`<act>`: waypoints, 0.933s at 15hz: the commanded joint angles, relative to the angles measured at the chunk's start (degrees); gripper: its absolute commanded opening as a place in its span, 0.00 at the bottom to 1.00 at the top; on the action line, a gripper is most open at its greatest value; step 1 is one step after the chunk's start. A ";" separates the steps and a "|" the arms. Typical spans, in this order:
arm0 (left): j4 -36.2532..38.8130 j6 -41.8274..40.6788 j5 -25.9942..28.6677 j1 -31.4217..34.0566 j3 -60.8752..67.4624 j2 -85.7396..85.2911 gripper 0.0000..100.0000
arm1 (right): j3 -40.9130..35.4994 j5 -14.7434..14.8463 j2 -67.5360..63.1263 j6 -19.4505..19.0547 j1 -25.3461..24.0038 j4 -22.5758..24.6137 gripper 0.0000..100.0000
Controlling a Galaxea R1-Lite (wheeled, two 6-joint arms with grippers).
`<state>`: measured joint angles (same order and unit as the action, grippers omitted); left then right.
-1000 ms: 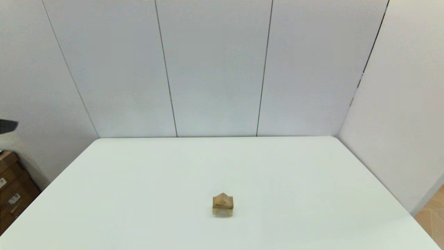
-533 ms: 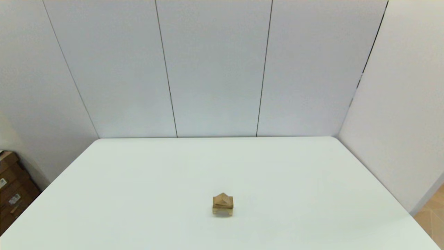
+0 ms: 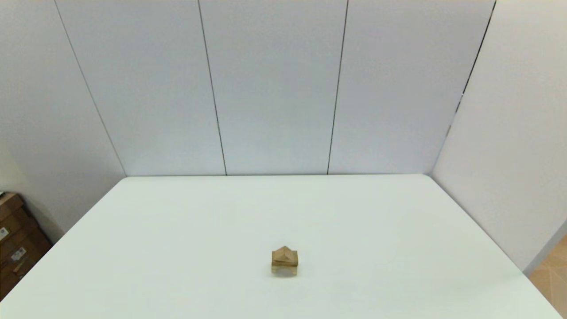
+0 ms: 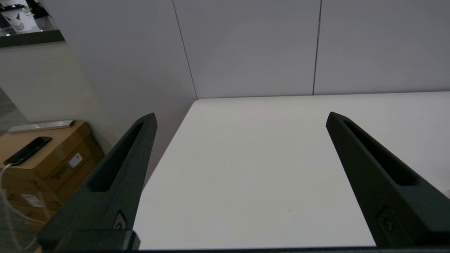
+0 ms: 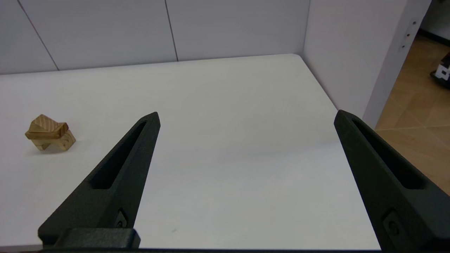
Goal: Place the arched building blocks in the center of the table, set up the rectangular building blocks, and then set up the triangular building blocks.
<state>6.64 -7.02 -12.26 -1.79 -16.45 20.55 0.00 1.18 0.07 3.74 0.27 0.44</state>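
Observation:
Three wooden blocks stand as one stack near the middle of the white table (image 3: 177, 230). At the bottom is the pale arched block (image 3: 284, 270), its hollow facing down. The darker rectangular slab (image 3: 284, 263) lies flat on it, and the triangular wedge (image 3: 284, 254) sits on top, ridge up. The right wrist view shows the same stack, wedge (image 5: 43, 124) above the arched block (image 5: 63, 143), far off to one side of my open right gripper (image 5: 246, 114). My open left gripper (image 4: 240, 116) hovers over bare table near its left edge. Neither gripper shows in the head view.
Cardboard boxes (image 3: 13, 239) stand on the floor off the table's left side, one with a phone (image 4: 26, 150) on it. White wall panels close the table's far and right sides. Wooden floor (image 5: 415, 112) lies beyond the right edge.
A dark arm part at the left edge of the head view a second ago has drawn out of sight. The stack has not moved.

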 commanded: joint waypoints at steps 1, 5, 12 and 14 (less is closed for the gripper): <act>5.57 1.31 0.22 -0.93 8.36 -4.91 1.00 | -0.09 0.05 -0.07 0.04 0.00 0.00 1.00; 12.78 1.13 0.31 -1.20 14.16 -4.82 1.00 | -0.09 0.05 -0.07 -0.05 0.00 0.00 1.00; 13.66 0.78 0.40 -1.28 16.36 -4.12 1.00 | 0.00 0.05 -0.07 0.04 0.00 0.00 1.00; 8.21 0.78 0.66 -1.20 14.25 -4.21 1.00 | 0.00 0.05 -0.07 -0.05 0.00 0.00 1.00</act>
<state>18.16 -6.14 -11.68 -3.02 -0.68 15.85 0.00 1.23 0.07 3.69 0.27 0.44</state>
